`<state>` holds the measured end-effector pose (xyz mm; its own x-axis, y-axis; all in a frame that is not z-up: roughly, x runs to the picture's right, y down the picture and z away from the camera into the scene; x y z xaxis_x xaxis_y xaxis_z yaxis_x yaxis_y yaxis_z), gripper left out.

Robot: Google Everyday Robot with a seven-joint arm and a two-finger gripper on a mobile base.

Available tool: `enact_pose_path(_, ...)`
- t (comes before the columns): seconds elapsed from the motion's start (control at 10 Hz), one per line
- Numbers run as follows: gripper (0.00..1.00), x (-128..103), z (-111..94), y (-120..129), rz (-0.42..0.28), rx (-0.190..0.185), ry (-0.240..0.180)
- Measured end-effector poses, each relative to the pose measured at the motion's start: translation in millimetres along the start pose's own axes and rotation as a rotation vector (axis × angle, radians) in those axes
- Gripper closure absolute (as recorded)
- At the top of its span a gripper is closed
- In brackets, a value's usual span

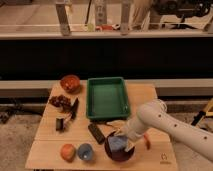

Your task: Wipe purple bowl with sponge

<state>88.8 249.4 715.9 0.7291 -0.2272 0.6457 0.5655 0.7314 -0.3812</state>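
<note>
Purple bowl [112,153] is sitting directly under the gripper [124,142], which is hanging inside its rim, touching the sponge [116,144]; whether it is gripping, I cannot tell.

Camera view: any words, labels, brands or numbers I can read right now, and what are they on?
No text can be read.
Small dark mark on the front right corner of the table: too blurred to read.
Green tray: no label shows.
The gripper is down at the purple bowl beside the sponge: no lettering shows on any of them.
</note>
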Motion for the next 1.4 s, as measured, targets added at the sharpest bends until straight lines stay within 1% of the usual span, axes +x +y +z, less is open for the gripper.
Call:
enact_pose_path(0.1,1.00,0.2,0.3,0.2,0.000,0.000,0.000)
enact_pose_path(0.3,1.00,4.9,8.5,2.5,0.003,0.001,-0.008)
enact_pose_path(0.5,1.00,8.3,21.2,2.2,-0.001,-0.014,-0.019)
enact_pose_path(0.9,1.00,12.9,32.9,-0.1,0.000,-0.029,-0.031)
enact_pose_path(1.2,1.00,7.1,41.6,-4.8,-0.020,-0.043,-0.046)
enact_pose_path(1.4,1.00,-0.5,45.0,-5.8,-0.044,-0.052,-0.052)
